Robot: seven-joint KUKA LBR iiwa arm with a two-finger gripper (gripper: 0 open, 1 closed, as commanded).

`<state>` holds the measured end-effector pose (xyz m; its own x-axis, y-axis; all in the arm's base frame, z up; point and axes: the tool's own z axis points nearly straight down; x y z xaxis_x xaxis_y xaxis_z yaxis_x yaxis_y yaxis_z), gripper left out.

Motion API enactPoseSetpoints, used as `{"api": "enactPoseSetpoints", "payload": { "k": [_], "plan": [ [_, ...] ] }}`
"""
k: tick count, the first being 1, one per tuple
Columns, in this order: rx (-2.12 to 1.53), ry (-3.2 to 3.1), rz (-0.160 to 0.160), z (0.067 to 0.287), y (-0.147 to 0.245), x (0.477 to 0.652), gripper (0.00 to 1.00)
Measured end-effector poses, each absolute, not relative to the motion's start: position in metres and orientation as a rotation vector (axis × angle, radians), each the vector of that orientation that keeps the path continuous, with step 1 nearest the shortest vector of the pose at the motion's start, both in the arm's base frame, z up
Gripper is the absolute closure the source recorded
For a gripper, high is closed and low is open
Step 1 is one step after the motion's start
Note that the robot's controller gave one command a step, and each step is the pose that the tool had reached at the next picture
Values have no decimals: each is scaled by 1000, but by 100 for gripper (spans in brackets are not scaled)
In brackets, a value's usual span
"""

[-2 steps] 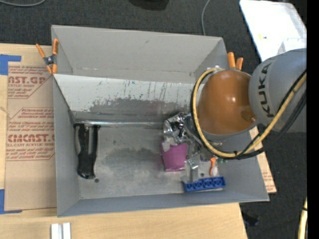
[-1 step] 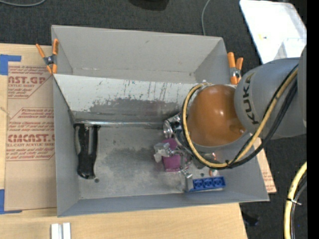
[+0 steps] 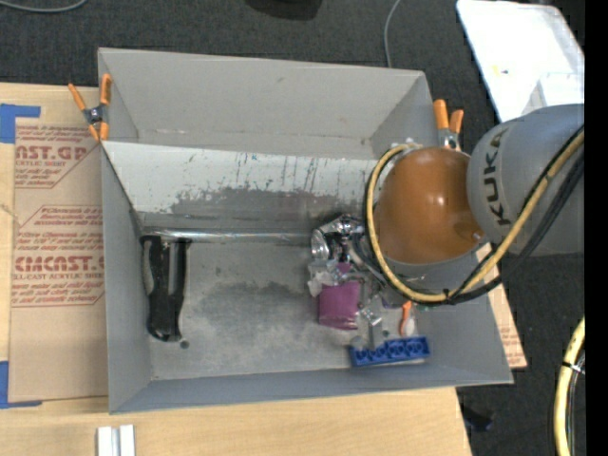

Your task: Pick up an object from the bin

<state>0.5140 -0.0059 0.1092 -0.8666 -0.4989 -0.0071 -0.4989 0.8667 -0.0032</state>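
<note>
My gripper (image 3: 353,283) is low in the right part of the bin, beneath the arm's wrist. A small purple block-like thing (image 3: 338,305) lies on the bin floor right under it, touching or nearly touching its metal parts. Just in front, by the bin's front right corner, lies a blue studded brick (image 3: 390,351). A small orange and white piece (image 3: 408,317) sits just above the brick. I cannot tell whether the purple thing is gripped.
A long black tool-like thing (image 3: 163,288) lies along the bin's left wall, far from the gripper. The arm and its orange cover hide the right part of the bin floor. The bin's walls slope inward.
</note>
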Motion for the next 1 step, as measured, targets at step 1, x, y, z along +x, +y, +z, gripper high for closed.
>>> {"api": "enactPoseSetpoints", "payload": {
  "k": [1],
  "plan": [
    [-381, 3115, 4, 131, -5, 505, 0]
  ]
}}
